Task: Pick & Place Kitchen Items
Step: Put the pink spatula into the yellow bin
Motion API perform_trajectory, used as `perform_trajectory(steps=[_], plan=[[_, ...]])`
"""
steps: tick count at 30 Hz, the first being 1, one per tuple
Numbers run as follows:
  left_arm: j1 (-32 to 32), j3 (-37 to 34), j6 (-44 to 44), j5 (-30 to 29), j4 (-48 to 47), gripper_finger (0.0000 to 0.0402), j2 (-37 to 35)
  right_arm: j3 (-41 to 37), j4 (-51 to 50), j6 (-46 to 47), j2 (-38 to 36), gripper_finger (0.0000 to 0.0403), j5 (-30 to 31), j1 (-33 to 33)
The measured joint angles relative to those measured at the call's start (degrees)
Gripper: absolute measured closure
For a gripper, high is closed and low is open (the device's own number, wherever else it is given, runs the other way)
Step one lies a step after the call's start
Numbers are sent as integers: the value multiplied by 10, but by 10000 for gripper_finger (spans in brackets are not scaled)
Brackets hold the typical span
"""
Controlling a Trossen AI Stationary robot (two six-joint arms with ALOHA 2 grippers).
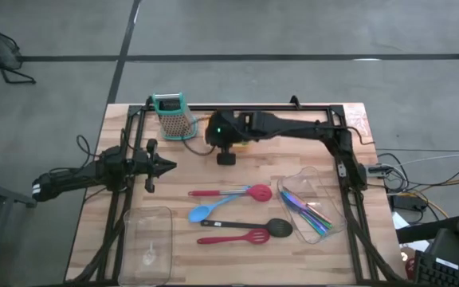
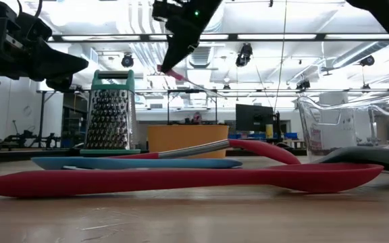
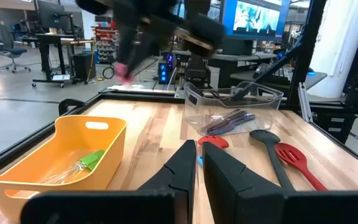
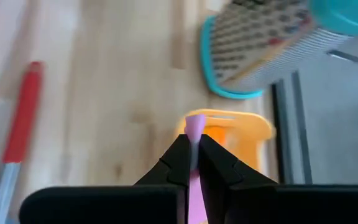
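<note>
- Right hand point(image 4: 193, 163) raised above the back of the table point(image 1: 213, 255), over the orange tray point(image 4: 253, 134) beside the grater point(image 1: 174, 115).
- Right hand closed on a small pink piece point(image 4: 195, 127), pinched between the fingertips and sticking out past them; seen in the low view well clear of the table surface.
- Left hand point(image 3: 199, 163) at the left side of the table, pointing toward the middle; fingers nearly together, nothing between them.
- Orange tray holds a whisk with a green handle point(image 3: 92, 160), seen in the left wrist view.
- Clear bin point(image 1: 313, 209) at the right of the table holds blue-handled cutlery point(image 1: 309, 214).
- Second clear bin point(image 1: 146, 239) at front left; contents too faint to tell.
- On the bare table between the two bins: red spoon point(image 1: 233, 192), blue spoon point(image 1: 205, 210), black spoon point(image 1: 253, 226), red slotted spatula point(image 1: 236, 237).
- Red spoon and blue spoon handles cross or touch near the middle; black spoon and red spatula lie just beside each other, roughly parallel.
</note>
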Motion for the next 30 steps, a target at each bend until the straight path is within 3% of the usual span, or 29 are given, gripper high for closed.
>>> perform_trajectory(steps=[14, 30], plan=[[0, 0, 0, 0, 0, 367, 0, -19, -5, 11, 8, 391, -23, -79], [0, 0, 0, 0, 0, 367, 0, -43, 15, -15, 8, 390, -34, -81]])
